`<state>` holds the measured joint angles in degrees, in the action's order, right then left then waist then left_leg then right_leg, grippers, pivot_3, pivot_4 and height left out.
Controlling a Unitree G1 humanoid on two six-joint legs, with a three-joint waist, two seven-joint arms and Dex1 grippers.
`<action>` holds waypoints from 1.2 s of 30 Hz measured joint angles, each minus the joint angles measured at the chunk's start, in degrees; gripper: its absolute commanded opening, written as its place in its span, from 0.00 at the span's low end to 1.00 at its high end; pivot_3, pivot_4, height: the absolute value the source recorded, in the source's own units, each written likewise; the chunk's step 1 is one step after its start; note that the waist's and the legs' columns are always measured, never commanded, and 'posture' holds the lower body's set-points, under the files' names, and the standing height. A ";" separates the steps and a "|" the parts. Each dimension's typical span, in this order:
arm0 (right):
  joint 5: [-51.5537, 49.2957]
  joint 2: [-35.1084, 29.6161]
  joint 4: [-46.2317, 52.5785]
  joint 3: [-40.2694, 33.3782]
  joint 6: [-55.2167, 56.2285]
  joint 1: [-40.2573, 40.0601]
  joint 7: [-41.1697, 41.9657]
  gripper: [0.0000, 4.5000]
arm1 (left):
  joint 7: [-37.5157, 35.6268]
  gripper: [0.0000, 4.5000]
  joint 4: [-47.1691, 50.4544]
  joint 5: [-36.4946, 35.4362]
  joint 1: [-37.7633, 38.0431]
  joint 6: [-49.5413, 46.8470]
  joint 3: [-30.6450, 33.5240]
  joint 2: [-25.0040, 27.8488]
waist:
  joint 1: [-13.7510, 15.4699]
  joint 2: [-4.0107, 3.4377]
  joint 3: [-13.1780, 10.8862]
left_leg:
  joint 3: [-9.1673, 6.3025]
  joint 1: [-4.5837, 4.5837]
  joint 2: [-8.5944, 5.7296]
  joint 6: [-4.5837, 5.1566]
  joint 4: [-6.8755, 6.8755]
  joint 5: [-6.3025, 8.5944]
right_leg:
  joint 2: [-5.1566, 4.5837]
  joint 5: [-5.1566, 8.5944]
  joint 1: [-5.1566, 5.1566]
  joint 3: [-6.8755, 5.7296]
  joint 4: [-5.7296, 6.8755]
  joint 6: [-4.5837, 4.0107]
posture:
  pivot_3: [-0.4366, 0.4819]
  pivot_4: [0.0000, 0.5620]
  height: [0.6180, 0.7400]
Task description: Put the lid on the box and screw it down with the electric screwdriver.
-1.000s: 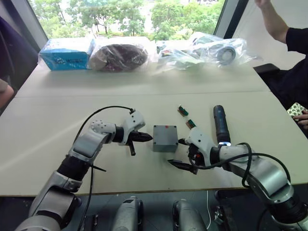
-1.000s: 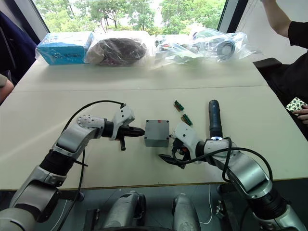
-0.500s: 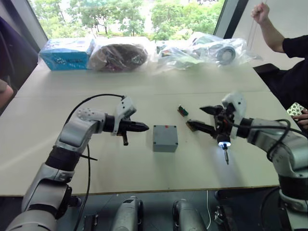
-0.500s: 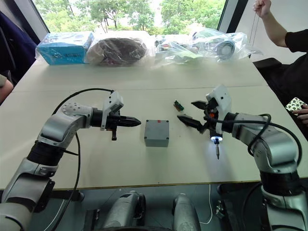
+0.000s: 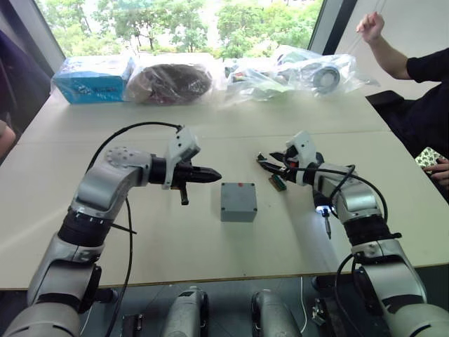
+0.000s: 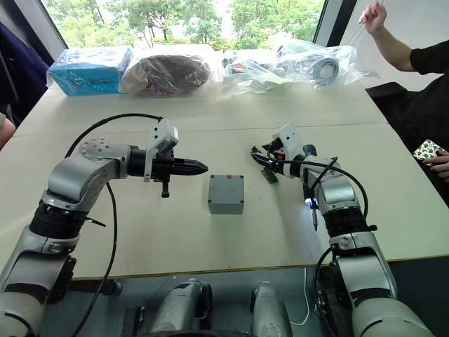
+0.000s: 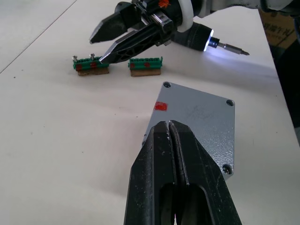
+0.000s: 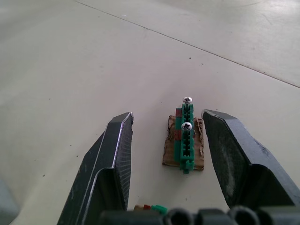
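Note:
The grey box [image 5: 238, 209] stands mid-table with the lid [image 7: 197, 122] lying flat on top of it; the lid shows corner screw holes and a small red mark. My left gripper [image 5: 216, 175] is shut and empty, hovering just left of the box with its tips over the lid's near edge [image 7: 167, 124]. My right gripper [image 8: 166, 117] is open right of the box, its fingers straddling a green connector piece [image 8: 185, 136] that holds two screws. The electric screwdriver [image 7: 197, 37] lies on the table under my right forearm, its tip light on and its bit [image 5: 327, 228] pointing to the front edge.
A second green connector piece [image 5: 278, 182] lies beside the first. Along the far edge sit a blue carton [image 5: 95, 77] and several clear plastic bags [image 5: 302, 70]. A person [image 5: 421, 77] sits at the right end of the table with one arm raised.
My right gripper swung away from beside the box, passed over the screwdriver, and now sits open around the green connector. My left gripper rose beside the box.

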<state>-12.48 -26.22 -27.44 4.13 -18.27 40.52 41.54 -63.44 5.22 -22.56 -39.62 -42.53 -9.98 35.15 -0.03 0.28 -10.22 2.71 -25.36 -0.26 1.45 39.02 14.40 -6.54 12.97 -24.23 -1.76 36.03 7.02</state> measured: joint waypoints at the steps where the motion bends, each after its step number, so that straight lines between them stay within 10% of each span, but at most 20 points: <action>1: 0.59 0.36 -1.39 0.00 0.98 0.45 0.07 0.52 | 0.20 0.00 0.35 -0.23 0.33 -0.53 0.02 0.20 | -0.07 0.00 0.00 | 0.00 0.00 0.00 0.00 0.00 0.00 | 0.00 0.00 0.00 0.00 0.00 0.00 | 0.48 0.27 1.00; 10: 3.17 1.61 -7.90 -0.13 4.62 2.64 0.41 0.52 | 1.81 0.00 0.82 -1.27 0.63 -1.03 0.05 0.37 | -0.81 -0.01 -0.01 | -0.01 0.00 0.00 -0.02 -0.02 -0.01 | 0.03 0.00 -0.02 0.01 0.01 0.00 | 0.48 0.27 1.00; 17: 3.41 2.64 -10.14 -0.52 6.21 3.10 0.15 0.02 | 2.42 0.00 0.99 -1.84 0.64 -1.04 0.04 0.47 | -0.73 -0.02 -0.01 | 0.00 0.00 0.01 -0.03 -0.02 -0.02 | 0.03 0.00 -0.02 0.02 0.01 0.00 | 0.48 0.27 1.00; 36: 3.72 2.67 -11.79 -1.34 6.80 4.26 -0.04 0.02 | 2.74 0.00 1.01 -1.87 0.64 -1.04 0.03 0.35 | -0.75 -0.02 -0.01 | 0.00 0.00 0.00 -0.03 -0.02 -0.02 | 0.03 0.00 -0.02 0.03 0.01 0.00 | 0.48 0.27 1.00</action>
<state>-8.75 -23.54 -39.22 2.78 -11.47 44.79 41.50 -60.70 6.23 -24.42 -38.98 -43.57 -9.95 35.50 -0.79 0.26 -10.23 2.71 -25.36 -0.26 1.42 39.00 14.38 -6.51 12.97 -24.25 -1.74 36.04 7.02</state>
